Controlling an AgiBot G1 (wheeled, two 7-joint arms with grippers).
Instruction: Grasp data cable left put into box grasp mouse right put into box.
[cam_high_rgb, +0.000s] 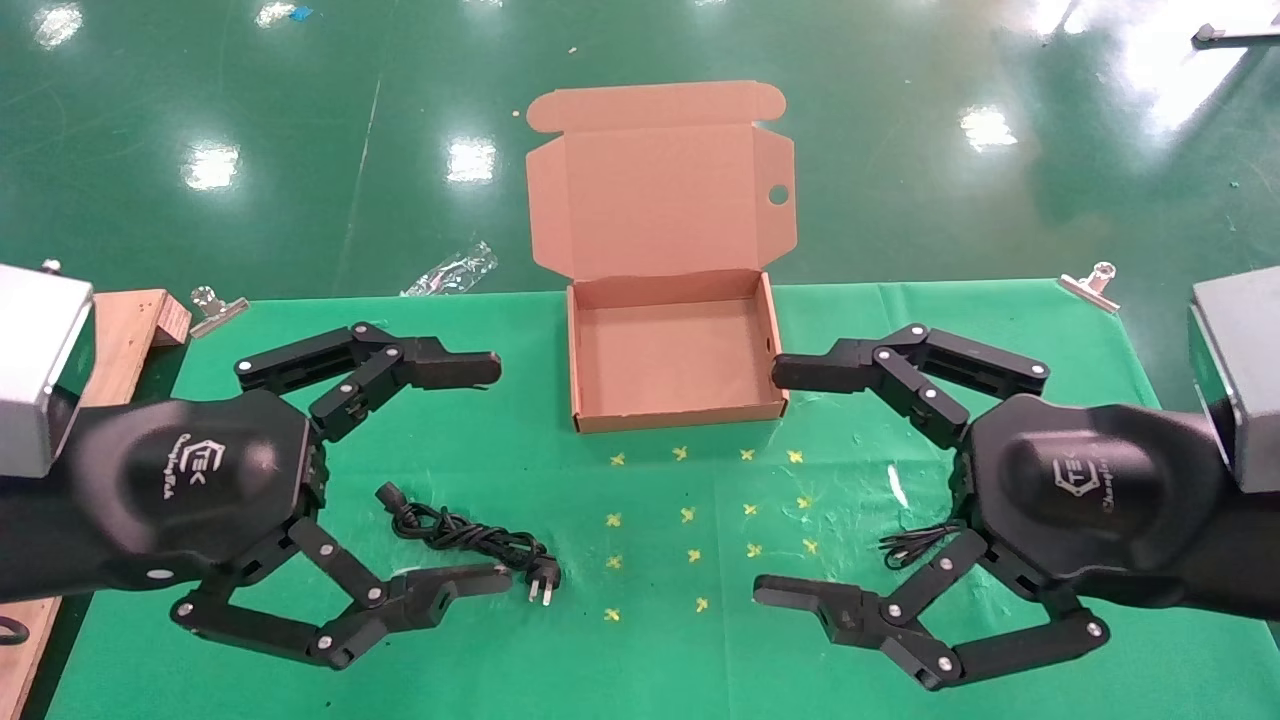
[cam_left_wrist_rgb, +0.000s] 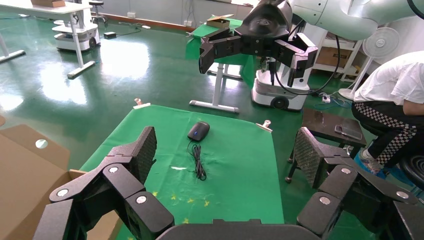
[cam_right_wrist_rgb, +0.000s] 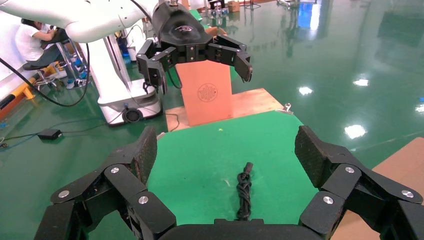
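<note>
The brown box (cam_high_rgb: 672, 350) lies open at the table's back centre, its lid tipped away from me. The data cable (cam_high_rgb: 465, 535), a twisted black bundle with a pronged plug, rests on the green cloth left of centre; it also shows in the right wrist view (cam_right_wrist_rgb: 243, 187). My left gripper (cam_high_rgb: 500, 473) hovers open above and around it, holding nothing. The mouse (cam_left_wrist_rgb: 198, 131) sits on the right half of the cloth. In the head view it is hidden under my open, empty right gripper (cam_high_rgb: 769, 481), and only its thin cord (cam_high_rgb: 915, 541) shows.
Yellow cross marks (cam_high_rgb: 700, 520) dot the cloth in front of the box. Metal clips (cam_high_rgb: 215, 305) (cam_high_rgb: 1090, 283) pin the cloth's back corners. A wooden board (cam_high_rgb: 130, 330) lies beyond the left edge. A person (cam_left_wrist_rgb: 395, 100) sits off the table's right side.
</note>
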